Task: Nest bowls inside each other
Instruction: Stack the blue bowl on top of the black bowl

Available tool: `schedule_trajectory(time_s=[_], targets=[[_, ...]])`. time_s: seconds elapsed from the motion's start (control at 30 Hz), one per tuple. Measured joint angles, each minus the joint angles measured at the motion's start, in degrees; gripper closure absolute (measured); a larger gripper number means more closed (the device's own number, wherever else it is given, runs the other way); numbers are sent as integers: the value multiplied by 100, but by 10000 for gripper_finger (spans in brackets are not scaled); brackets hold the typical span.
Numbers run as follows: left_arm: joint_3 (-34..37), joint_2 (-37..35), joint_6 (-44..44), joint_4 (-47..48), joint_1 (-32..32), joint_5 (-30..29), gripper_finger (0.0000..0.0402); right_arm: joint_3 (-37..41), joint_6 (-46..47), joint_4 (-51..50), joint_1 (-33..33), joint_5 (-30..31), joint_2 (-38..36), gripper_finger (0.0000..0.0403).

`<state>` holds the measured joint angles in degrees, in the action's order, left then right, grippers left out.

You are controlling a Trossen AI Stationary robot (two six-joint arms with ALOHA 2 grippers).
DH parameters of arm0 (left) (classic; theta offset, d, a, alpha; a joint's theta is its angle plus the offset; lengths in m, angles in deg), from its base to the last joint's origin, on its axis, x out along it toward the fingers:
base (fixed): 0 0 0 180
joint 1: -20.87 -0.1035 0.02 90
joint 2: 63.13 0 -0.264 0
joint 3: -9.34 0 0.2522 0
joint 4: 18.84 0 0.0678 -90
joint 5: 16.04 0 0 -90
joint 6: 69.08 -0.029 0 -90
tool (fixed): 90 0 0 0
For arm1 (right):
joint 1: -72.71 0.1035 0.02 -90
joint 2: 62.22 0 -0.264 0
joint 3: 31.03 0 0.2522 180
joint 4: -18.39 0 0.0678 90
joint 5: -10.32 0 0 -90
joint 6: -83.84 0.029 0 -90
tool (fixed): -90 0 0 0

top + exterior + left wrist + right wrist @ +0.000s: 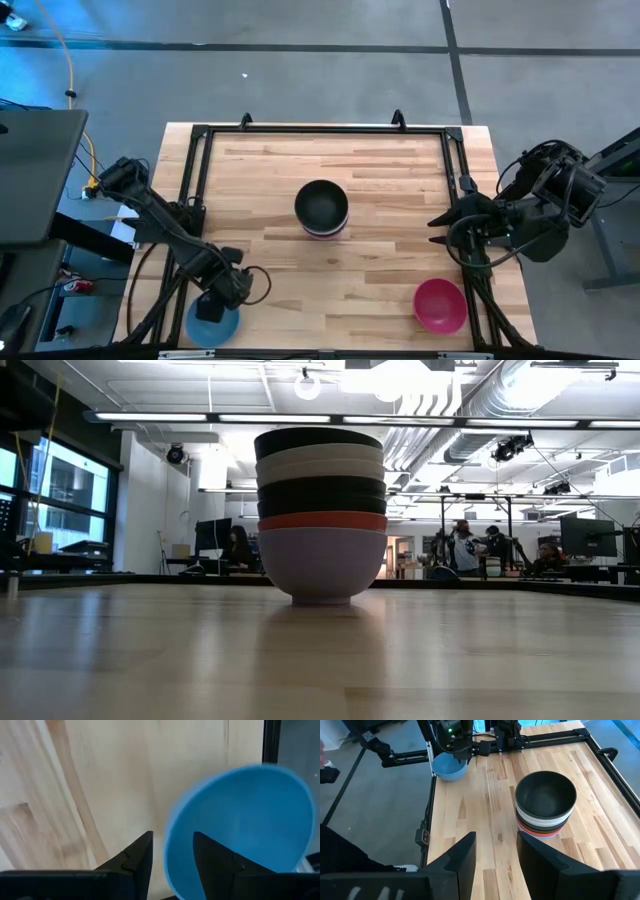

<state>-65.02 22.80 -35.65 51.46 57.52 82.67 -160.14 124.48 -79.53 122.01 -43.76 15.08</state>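
Wooden planks of the table [370, 280] are seen bare along the near edge, apart from two bowls. The light blue bowl [212, 325] lies at the near left corner, well apart from the stack and just inside the table's edge. The left gripper [214, 305] is placed at its rim; in the left wrist view the fingers [212, 860] are spread, one seen inside the rim and one outside, not closed on it. The magenta bowl [440, 305] is set near the right corner, also well apart from the stack.

Farther back, at the table's middle, the stack [321, 209] is found: a lavender bowl [322, 565] at the bottom, a red bowl [322, 520] in it, then black and white ones, with a black bowl [545, 794] on top.

The right gripper [436, 230] is held at the table's right edge, level with the stack, its fingers apart and holding nothing.

Beyond the table, people [465, 550] are seen in the room.
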Motion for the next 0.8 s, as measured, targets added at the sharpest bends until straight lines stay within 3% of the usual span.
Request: schedule_trajectory(time_s=[0.23,0.47,0.57,0.7,0.8], targets=[[297,192,2,-260,107,382,275,0,-11,15,0,-9,0,268],[345,245,49,-330,45,253,281,0,-13,66,0,34,0,268],[345,245,48,-296,-37,247,312,0,-13,66,0,57,0,268],[345,245,-44,-289,-159,270,385,0,-13,81,0,62,0,268],[345,245,-73,-302,-284,267,391,0,-13,83,0,68,0,268]])
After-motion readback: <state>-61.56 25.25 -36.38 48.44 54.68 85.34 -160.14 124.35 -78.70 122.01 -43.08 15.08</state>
